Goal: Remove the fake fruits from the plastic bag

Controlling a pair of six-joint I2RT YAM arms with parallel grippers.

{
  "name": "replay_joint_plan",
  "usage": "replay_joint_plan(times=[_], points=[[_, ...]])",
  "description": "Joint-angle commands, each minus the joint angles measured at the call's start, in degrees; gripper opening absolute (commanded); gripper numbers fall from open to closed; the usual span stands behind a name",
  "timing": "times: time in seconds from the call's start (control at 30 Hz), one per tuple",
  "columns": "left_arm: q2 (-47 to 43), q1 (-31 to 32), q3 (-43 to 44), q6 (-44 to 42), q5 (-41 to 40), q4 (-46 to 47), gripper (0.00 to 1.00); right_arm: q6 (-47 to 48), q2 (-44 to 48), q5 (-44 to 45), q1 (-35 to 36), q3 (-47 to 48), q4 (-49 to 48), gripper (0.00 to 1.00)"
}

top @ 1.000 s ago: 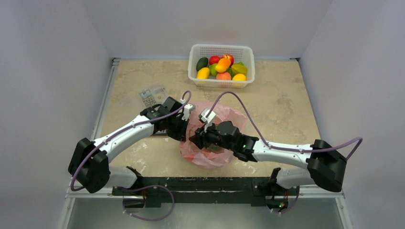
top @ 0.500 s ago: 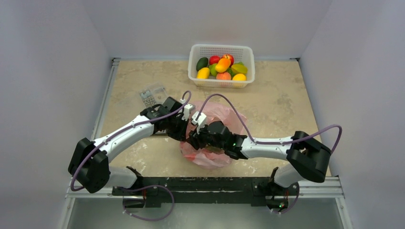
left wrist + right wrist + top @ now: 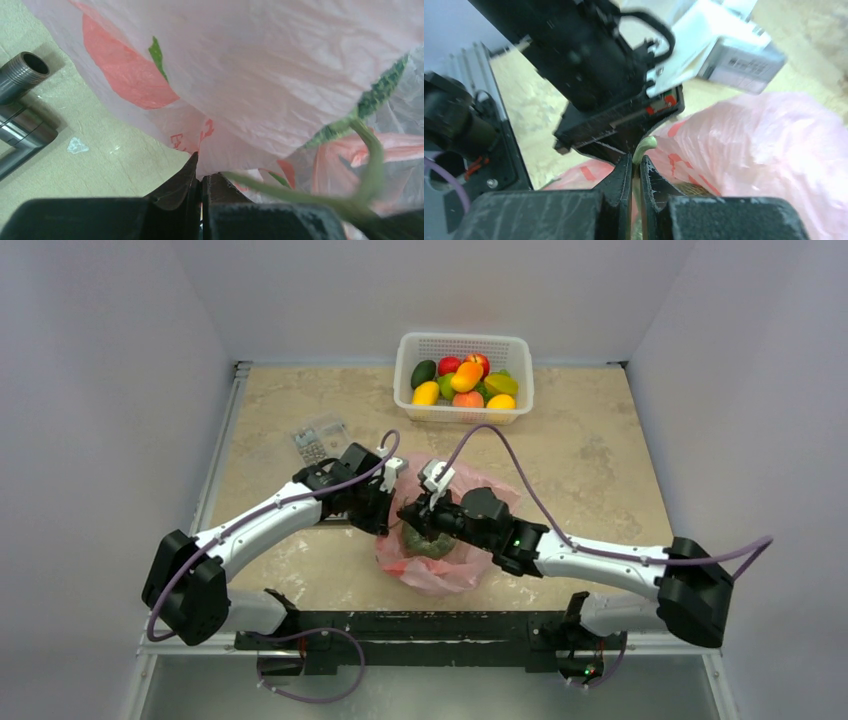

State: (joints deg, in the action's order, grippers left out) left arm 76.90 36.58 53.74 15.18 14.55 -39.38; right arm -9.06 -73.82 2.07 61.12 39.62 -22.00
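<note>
The pink plastic bag (image 3: 442, 574) lies crumpled at the table's near middle. My left gripper (image 3: 387, 514) is shut on the bag's left edge; the wrist view shows the film pinched between the jaws (image 3: 201, 172). My right gripper (image 3: 413, 516) is shut on the pale green stem (image 3: 644, 146) of the dull-green melon (image 3: 428, 543), which shows at the bag's mouth just under the gripper. The stem (image 3: 371, 152) and the melon's mottled rind also show in the left wrist view. Other yellow and orange fruits (image 3: 466, 376) lie in the basket.
A white perforated basket (image 3: 415, 405) stands at the back centre, holding fruits, red apples and a dark avocado shape. A grey remote-like object (image 3: 318, 440) lies back left. A metal pipe (image 3: 22, 70) lies on the table by the bag. Both arms meet at the bag.
My right gripper has drawn back out of the bag with the stem in its jaws, and the green melon now shows at the bag's mouth. The left gripper has stayed put.
</note>
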Motion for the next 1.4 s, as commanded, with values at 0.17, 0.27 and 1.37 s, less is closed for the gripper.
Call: replay_joint_plan(times=[0.17, 0.27, 1.37], points=[[-4.55, 0.34, 0.86, -2.16, -4.44, 0.39, 0.0, -3.37, 11.84, 2.09, 0.22, 0.58, 3.67, 0.0], [-4.77, 0.35, 0.86, -2.32, -5.03, 0.32, 0.0, -5.1, 14.61, 3.32, 0.22, 1.86, 5.36, 0.0], [3.79, -3.4, 6.55, -10.39, -7.15, -4.31, 0.0, -0.79, -3.75, 29.24, -13.72, 44.04, 17.24, 0.0]])
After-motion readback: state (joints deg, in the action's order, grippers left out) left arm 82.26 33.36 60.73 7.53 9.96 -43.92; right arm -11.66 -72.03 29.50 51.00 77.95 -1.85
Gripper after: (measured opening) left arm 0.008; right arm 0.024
